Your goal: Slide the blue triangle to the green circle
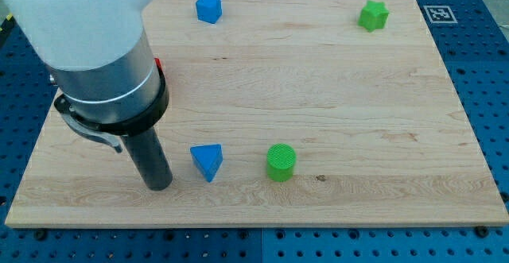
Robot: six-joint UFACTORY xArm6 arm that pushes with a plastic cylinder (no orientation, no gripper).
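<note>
On the pale wooden board (334, 80), the gripperless arm's dark rod tip (160, 187) rests just left of the blue triangle (207, 160); the green circle (281, 161) sits right of the triangle.

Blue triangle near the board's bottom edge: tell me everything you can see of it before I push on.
The blue triangular block is a small solid prism, matte, plastic-looking, lying flat on the pale wooden board with one corner pointing toward the view's bottom. It sits in the lower middle. My tip stands just to its left, a narrow gap between them, not touching. The green ribbed cylinder block, the circle, lies to its right at about the same height in the view, with bare board between.
</note>
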